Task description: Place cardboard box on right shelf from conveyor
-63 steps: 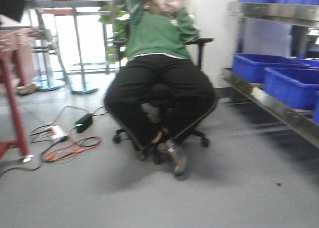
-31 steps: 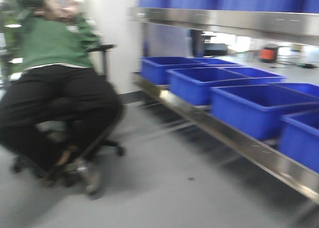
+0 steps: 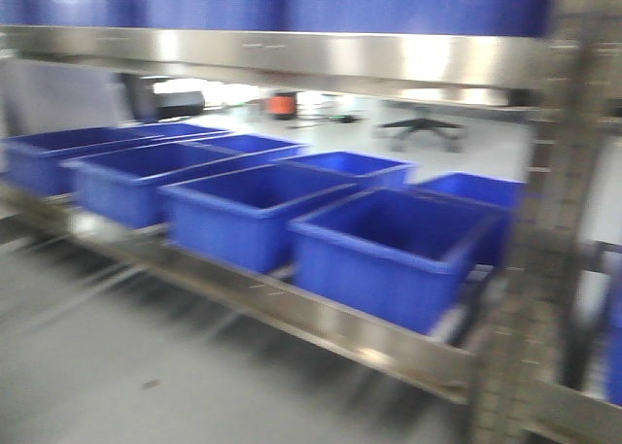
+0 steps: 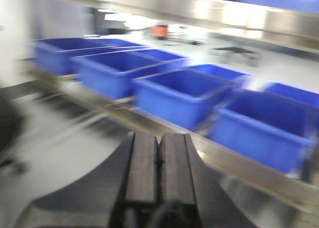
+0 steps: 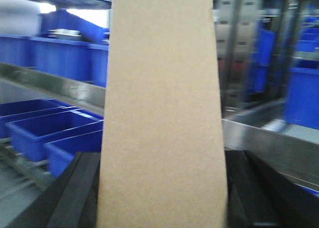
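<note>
We are gripping the cardboard box [image 5: 162,118] in our right jaws before the shelf [image 3: 321,55]; left jaws are clenching on nothing.

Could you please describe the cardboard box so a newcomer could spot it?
Find the steel shelf lined with blue bins. In front of it, in the right wrist view, the cardboard box rises between the black fingers of the right gripper. It alone is plain tan amid blue plastic.
</note>
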You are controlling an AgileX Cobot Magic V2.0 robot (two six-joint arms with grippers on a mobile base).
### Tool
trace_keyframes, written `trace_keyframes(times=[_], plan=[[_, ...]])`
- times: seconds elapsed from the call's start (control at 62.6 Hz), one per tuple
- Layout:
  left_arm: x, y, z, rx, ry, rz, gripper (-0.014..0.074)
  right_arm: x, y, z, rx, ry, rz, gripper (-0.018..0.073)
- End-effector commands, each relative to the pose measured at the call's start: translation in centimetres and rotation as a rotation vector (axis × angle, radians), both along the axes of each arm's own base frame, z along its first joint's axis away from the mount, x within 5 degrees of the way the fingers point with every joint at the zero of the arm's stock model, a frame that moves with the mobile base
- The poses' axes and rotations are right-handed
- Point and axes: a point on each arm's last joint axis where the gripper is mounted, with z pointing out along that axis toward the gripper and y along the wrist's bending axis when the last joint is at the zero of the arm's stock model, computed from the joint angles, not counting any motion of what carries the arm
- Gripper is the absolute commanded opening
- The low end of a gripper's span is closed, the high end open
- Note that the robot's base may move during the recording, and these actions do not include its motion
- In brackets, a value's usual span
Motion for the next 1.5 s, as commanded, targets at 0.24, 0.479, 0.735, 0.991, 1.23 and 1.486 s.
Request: trace_keyframes(times=[0.24, 0.479, 0.735, 0.991, 1.23, 1.486], plan=[[-0.08, 0.06, 0.89, -0.016, -0.093, 0.006, -0.0119, -0.29, 0.03, 1.87, -0.016, -0.129, -0.001, 0.0281], [-0.07, 0.06, 0.88, -0.016, -0.091, 0.006, -0.0119, -0.22, 0.04, 1.85, -0.016, -0.125, -0.001, 0.0281], [-0.07, 0.06, 0.88, -0.016, -0.091, 0.006, -0.0119, -0.29, 0.03, 1.87, -0.016, -0.129, -0.001, 0.0281], [-0.07, 0.06, 0.88, -0.016, -0.091, 0.006, -0.0119, -0.29, 0.03, 1.87, -0.016, -0.129, -0.001, 0.0281], [-0.07, 0.06, 0.88, -0.016, -0.091, 0.006, -0.0119, -0.29, 0.03, 1.87, -0.016, -0.129, -0.001, 0.0281], [-0.07, 0.06, 0.88, -0.016, -0.091, 0.006, -0.0119, -0.29, 0.03, 1.87, -0.016, -0.129, -0.001, 0.0281]])
